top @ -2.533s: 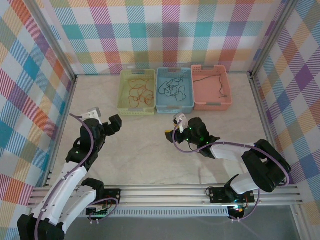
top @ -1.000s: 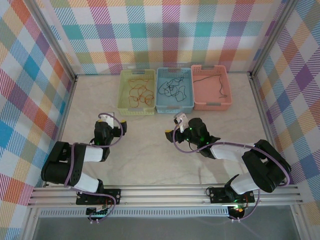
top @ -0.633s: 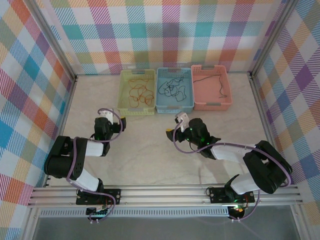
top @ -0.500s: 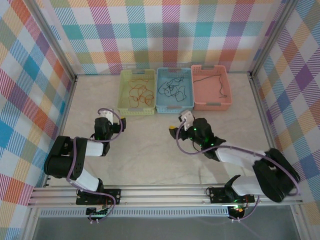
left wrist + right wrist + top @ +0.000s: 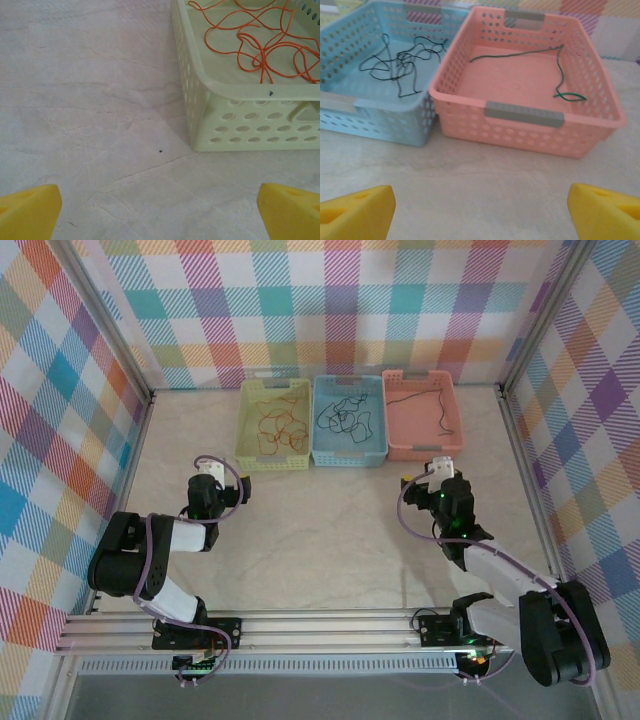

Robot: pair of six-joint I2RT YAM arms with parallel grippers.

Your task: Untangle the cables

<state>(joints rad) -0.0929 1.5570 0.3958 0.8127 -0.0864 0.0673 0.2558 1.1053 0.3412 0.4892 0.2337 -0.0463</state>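
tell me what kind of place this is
Probably a robot test cell: a table boxed in by plaid walls on metal framing, with a left arm and right arm mounted at its near edge.

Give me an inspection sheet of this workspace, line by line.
Surface: pale marbled table, lightly creased.
Job's things: orange wires in yellow-green basket; black wires in blue basket; green wire in pink basket.
Clutter: tiny dark speck by the yellow-green basket.
Grippers: left gripper open, empty; right gripper open, empty.
Cables: purple-grey arm cables looped along both arms.
Surroundings: plaid walls, aluminium rail at the near edge.
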